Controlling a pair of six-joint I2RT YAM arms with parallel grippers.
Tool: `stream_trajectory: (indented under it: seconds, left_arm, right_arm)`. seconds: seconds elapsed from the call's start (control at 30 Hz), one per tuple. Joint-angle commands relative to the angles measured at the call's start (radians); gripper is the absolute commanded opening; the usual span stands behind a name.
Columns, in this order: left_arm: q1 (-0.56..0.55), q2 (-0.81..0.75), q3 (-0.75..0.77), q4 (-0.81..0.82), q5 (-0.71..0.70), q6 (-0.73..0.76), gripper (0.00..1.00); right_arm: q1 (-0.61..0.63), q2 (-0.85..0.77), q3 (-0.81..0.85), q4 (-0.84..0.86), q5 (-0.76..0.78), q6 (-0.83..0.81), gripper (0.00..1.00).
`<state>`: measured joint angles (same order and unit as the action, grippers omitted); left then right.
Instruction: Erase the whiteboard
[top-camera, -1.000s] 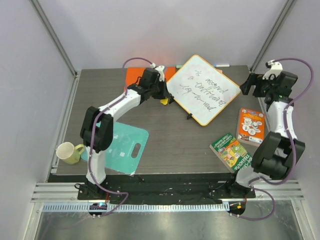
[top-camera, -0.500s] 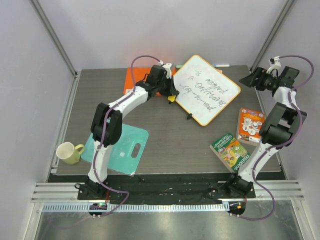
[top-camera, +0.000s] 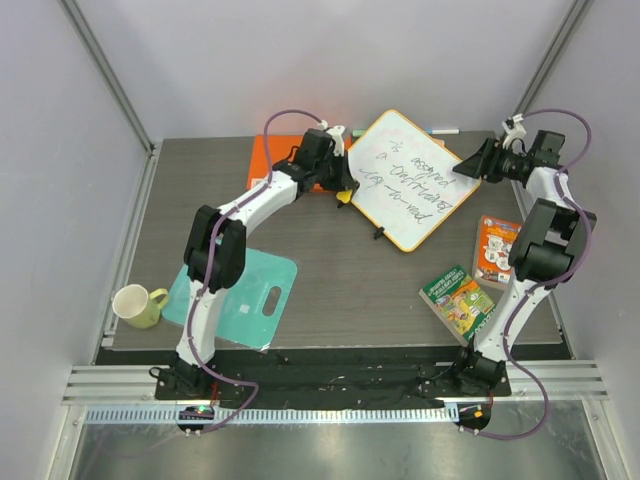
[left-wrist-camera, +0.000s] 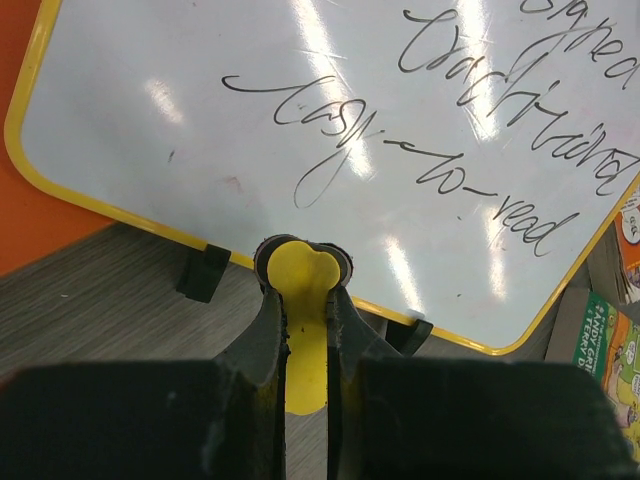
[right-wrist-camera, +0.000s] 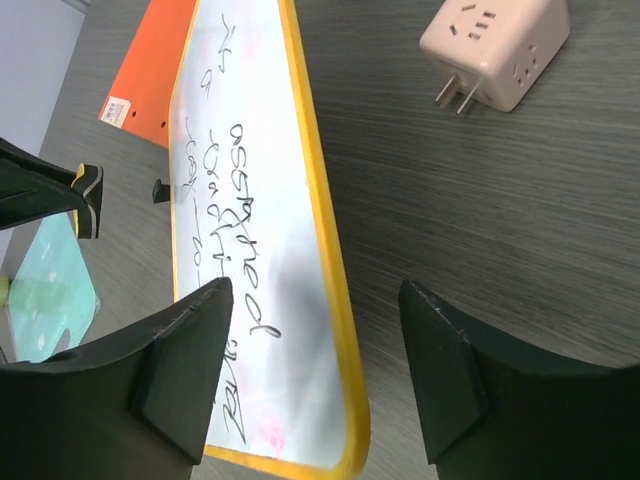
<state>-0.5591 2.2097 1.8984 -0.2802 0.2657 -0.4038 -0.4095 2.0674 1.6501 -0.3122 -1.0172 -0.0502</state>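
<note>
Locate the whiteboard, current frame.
Top view: the whiteboard sits far-centre on the table, rotated diamond-wise, between the left gripper, clamping a yellow tool, at its left edge and the right gripper at its right corner, the orange folder just left.

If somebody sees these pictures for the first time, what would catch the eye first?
The whiteboard, yellow-rimmed and full of dark handwriting, sits askew at the far middle of the table. The left end effector grips a yellow tool close before the board's rim, while the right end effector stands open at its right corner.
</note>
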Motion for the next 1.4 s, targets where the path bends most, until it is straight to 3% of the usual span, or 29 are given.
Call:
stream_trajectory:
  seconds: [0.0,0.2,0.5,0.73,1.13,1.27,1.37]
  left_arm:
    - [-0.002,-0.004,0.033,0.013,0.027,0.005,0.0]
    - [-0.007,0.005,0.047,0.019,0.035,0.005,0.0]
    - [-0.022,0.016,0.048,0.053,0.035,0.022,0.0]
    - [-0.051,0.015,0.041,0.131,-0.037,0.051,0.0]
    - [-0.068,0.1,0.057,0.369,-0.316,0.046,0.0]
    - [-0.039,0.107,0.002,0.493,-0.355,-0.018,0.0]
    - [-0.01,0.123,-0.016,0.565,-0.307,-0.081,0.0]
  right_arm:
    - [0.011,0.036,0.053,-0.025,-0.009,-0.011,0.68]
    - [0.017,0.1,0.099,-0.03,-0.069,0.003,0.46]
    - [0.021,0.03,0.042,-0.053,-0.092,-0.104,0.01]
    - [0.054,-0.064,-0.021,-0.185,-0.017,-0.354,0.01]
    - [0.058,-0.113,-0.064,-0.22,0.016,-0.454,0.01]
    - [0.06,-0.115,-0.056,-0.251,0.017,-0.487,0.01]
    - [0.06,-0.112,-0.046,-0.272,0.019,-0.504,0.01]
